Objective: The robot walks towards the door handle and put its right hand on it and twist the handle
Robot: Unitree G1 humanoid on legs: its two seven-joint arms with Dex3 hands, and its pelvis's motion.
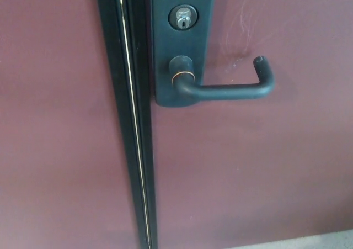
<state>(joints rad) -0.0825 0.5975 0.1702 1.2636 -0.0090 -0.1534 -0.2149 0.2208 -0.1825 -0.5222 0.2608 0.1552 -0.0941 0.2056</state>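
Door handle (pixel 231 90) level, untouched, keyhole (pixel 182 18) above, maroon door (pixel 248 166)

Door handle (pixel 231 90): dark lever, near-black, matte. Round hub with thin copper-toned ring at its left end, mounted low on dark backplate. Bar runs level from hub toward 3 o'clock, then bends back toward 12 o'clock in short return tip with rounded end. Lever sits horizontal, nothing touching it. Sits upper centre of head view.
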